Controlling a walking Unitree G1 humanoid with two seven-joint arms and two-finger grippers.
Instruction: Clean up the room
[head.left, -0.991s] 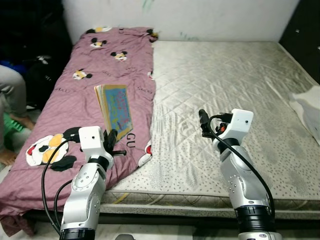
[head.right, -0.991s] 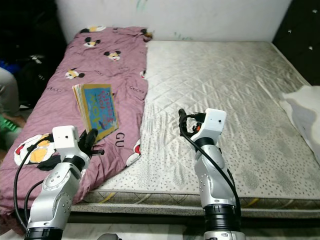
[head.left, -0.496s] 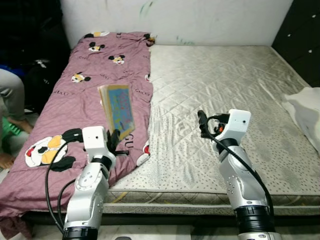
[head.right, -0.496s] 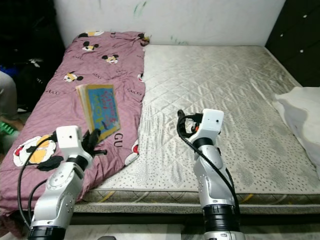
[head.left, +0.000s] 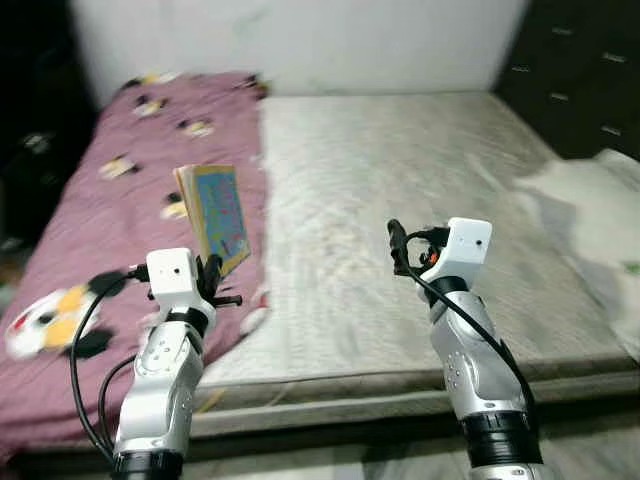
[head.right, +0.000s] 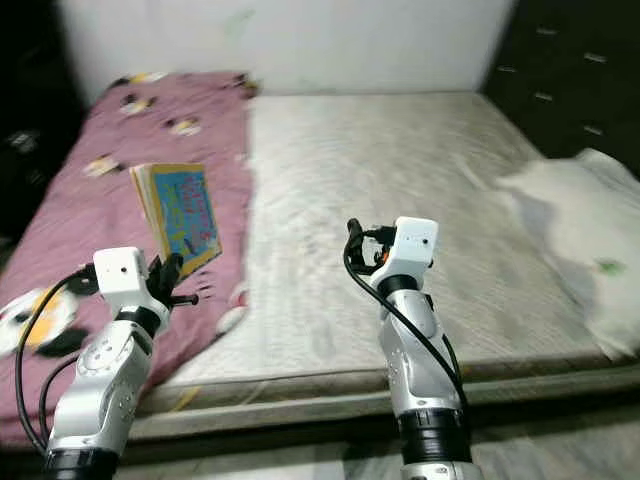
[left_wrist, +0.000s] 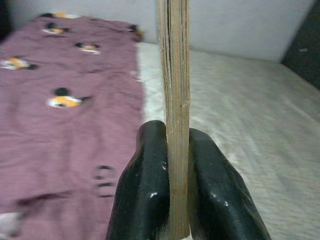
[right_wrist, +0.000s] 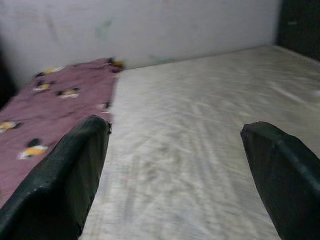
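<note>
My left gripper (head.left: 212, 277) is shut on a thin picture book (head.left: 213, 211) with a blue cover, held upright on its edge over the maroon cartoon-print blanket (head.left: 110, 200). In the left wrist view the book's (left_wrist: 173, 90) edge stands clamped between the two black fingers (left_wrist: 145, 195). My right gripper (head.left: 395, 242) hangs open over the bare grey quilted mattress (head.left: 400, 180), nothing between its fingers (right_wrist: 70, 175).
A white pillow or cloth (head.left: 590, 215) lies at the bed's right side. A dark studded panel stands at the back right and a pale wall (head.left: 300, 40) runs behind the bed. The mattress's front edge (head.left: 380, 385) is close below my arms.
The whole view has swung to the right and is blurred, so the camera has turned. The person at the left has left the picture. Both arms have moved with the camera, book still clamped.
</note>
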